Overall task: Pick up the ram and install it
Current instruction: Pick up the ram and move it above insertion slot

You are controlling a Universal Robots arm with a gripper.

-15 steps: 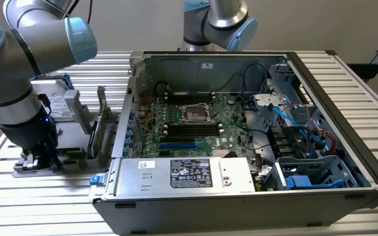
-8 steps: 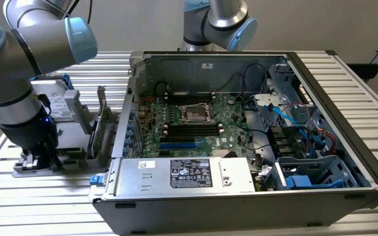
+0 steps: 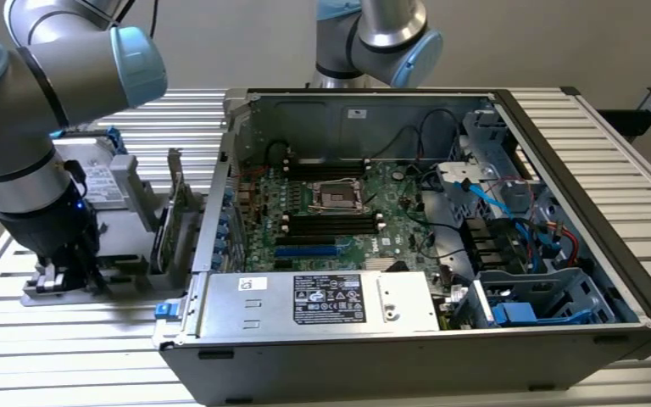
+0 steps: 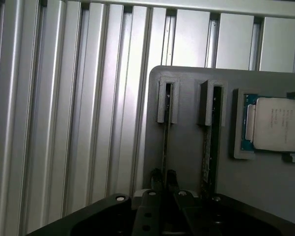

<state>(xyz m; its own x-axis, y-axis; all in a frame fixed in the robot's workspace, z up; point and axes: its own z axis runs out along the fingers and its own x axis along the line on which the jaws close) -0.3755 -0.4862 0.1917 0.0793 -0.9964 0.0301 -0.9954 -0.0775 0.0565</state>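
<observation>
The ram (image 4: pixel 165 140) stands edge-on in a slot of the grey holder (image 4: pixel 186 147), seen as a thin dark strip between two grey posts. My gripper (image 4: pixel 164 177) is down over its middle. One fingertip (image 4: pixel 156 176) lies on each side of the stick, pressed close against it. In the exterior view the gripper (image 3: pixel 69 273) sits low on the holder (image 3: pixel 128 267), to the exterior view's left of the open computer case (image 3: pixel 416 280). The motherboard's black memory slots (image 3: pixel 328 222) lie inside the case.
A second stick (image 4: pixel 209 147) fills the neighbouring holder slot, and a square silver processor (image 4: pixel 277 123) lies beside it. A taller green expansion card (image 3: pixel 173 216) stands in the holder, on the side towards the case. A second arm (image 3: pixel 376 38) stands behind the case. The table is ribbed aluminium (image 4: pixel 64 123).
</observation>
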